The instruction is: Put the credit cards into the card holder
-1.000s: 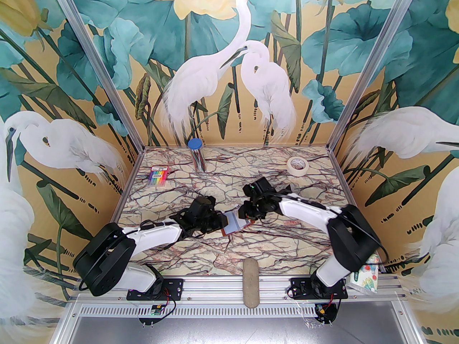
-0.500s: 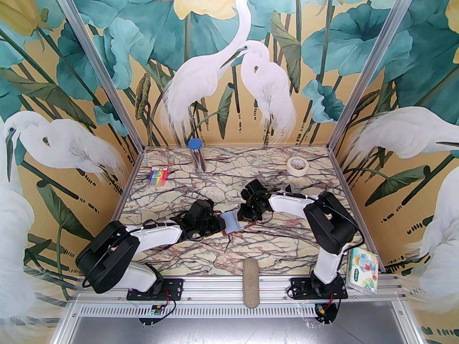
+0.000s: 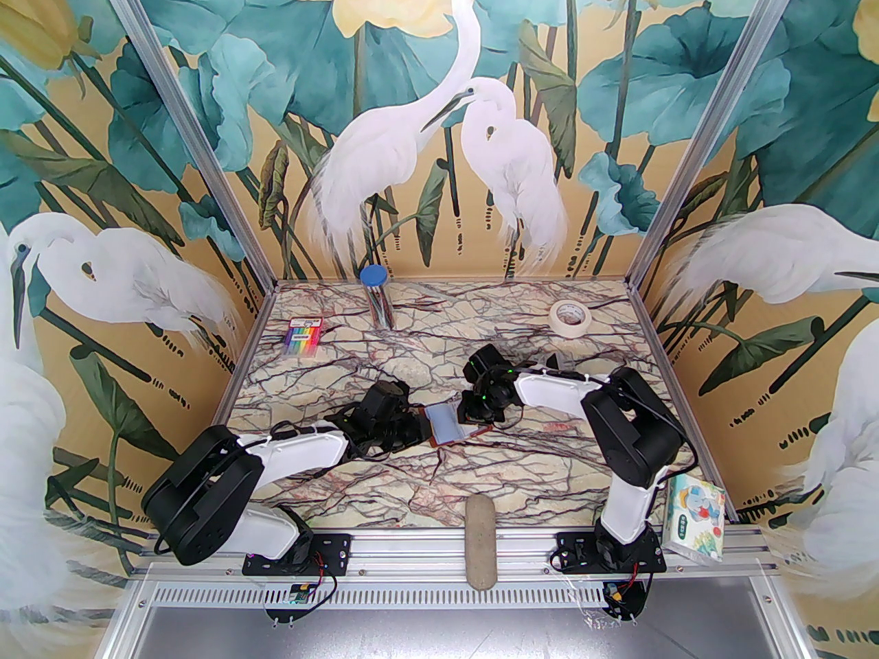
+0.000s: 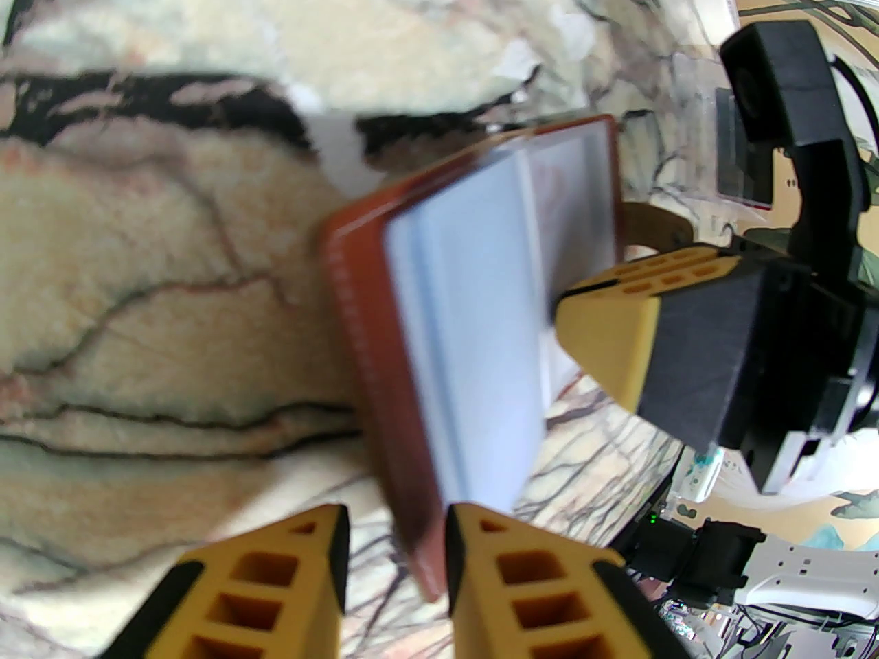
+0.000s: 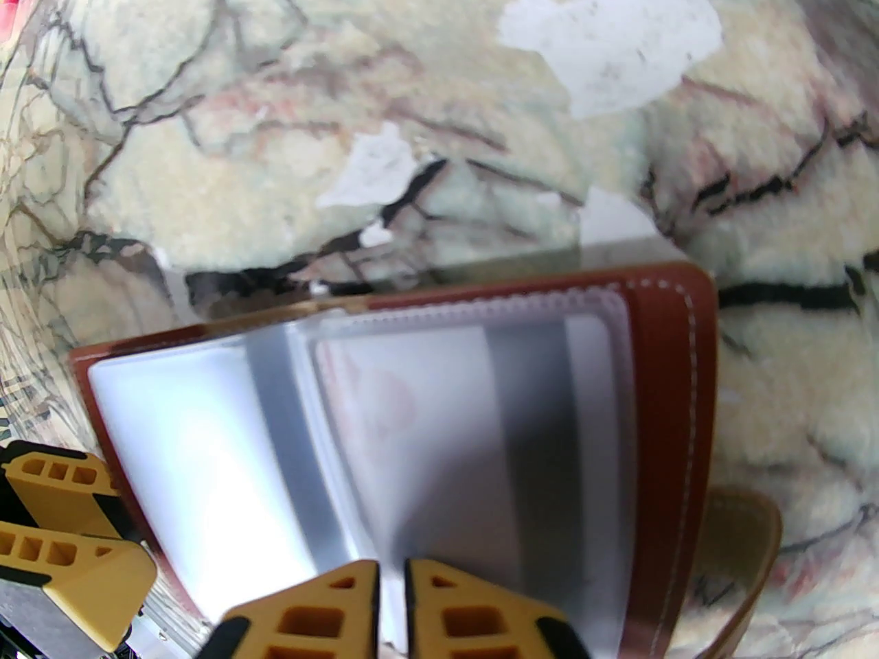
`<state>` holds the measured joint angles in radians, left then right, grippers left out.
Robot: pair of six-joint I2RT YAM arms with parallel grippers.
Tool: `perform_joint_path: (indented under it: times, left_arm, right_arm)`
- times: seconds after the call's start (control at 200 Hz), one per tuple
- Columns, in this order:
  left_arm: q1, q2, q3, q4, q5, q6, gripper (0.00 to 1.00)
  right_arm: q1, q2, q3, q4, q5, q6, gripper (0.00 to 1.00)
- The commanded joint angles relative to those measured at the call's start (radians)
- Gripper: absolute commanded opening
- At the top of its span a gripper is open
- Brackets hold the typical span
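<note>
The reddish-brown card holder [image 3: 446,424] lies open at mid-table, its pale bluish sleeves up. My left gripper [image 3: 424,428] stands partly open at its left edge; in the left wrist view the brown cover [image 4: 364,340] runs between my fingers [image 4: 395,553]. My right gripper [image 3: 472,417] comes at the holder from the right, its yellow fingertips [image 4: 604,320] resting on the sleeves. In the right wrist view its jaws [image 5: 391,594] stand almost together, pinching the near edge of a pale credit card [image 5: 446,436] with a dark stripe, which sits mostly inside a sleeve of the holder [image 5: 687,368].
A rainbow pen pack [image 3: 302,338] lies back left, a blue-lidded tube [image 3: 375,299] at the back, a tape roll [image 3: 571,316] back right. A tissue pack [image 3: 695,515] stands by the right base. A beige oblong pad [image 3: 481,539] rests on the front rail.
The right arm has folded upward at the elbow and its gripper has shifted slightly left over the holder. The holder now lies a little flatter. The left arm has barely moved.
</note>
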<state>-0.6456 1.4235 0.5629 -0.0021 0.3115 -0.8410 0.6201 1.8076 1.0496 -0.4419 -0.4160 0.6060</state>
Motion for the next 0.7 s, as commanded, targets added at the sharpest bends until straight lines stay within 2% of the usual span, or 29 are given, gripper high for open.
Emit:
perform_joint_path:
  times: [0.0, 0.135, 0.28, 0.425, 0.57, 0.635, 0.695]
  left_arm:
    - [0.012, -0.041, 0.028, -0.045, -0.023, 0.025, 0.31]
    - [0.021, -0.079, 0.032, -0.078, -0.034, 0.035, 0.32]
    - [0.032, -0.145, 0.032, -0.141, -0.041, 0.061, 0.33]
    - [0.034, -0.22, 0.033, -0.219, -0.081, 0.111, 0.37]
    - [0.037, -0.284, 0.004, -0.226, -0.091, 0.129, 0.46]
    - [0.04, -0.31, -0.006, -0.234, -0.092, 0.129, 0.53]
    - [0.04, -0.333, -0.009, -0.254, -0.095, 0.132, 0.55]
  right_arm:
    - [-0.002, -0.081, 0.038, -0.036, -0.003, 0.001, 0.21]
    - [-0.003, -0.148, 0.076, -0.102, 0.04, -0.01, 0.3]
    - [-0.034, -0.229, 0.139, -0.238, 0.169, -0.053, 0.37]
    - [-0.151, -0.312, 0.169, -0.334, 0.216, -0.109, 0.41]
    - [-0.278, -0.317, 0.235, -0.464, 0.347, -0.167, 0.5]
    - [-0.317, -0.296, 0.262, -0.51, 0.44, -0.194, 0.56]
    - [-0.346, -0.261, 0.292, -0.551, 0.525, -0.218, 0.58]
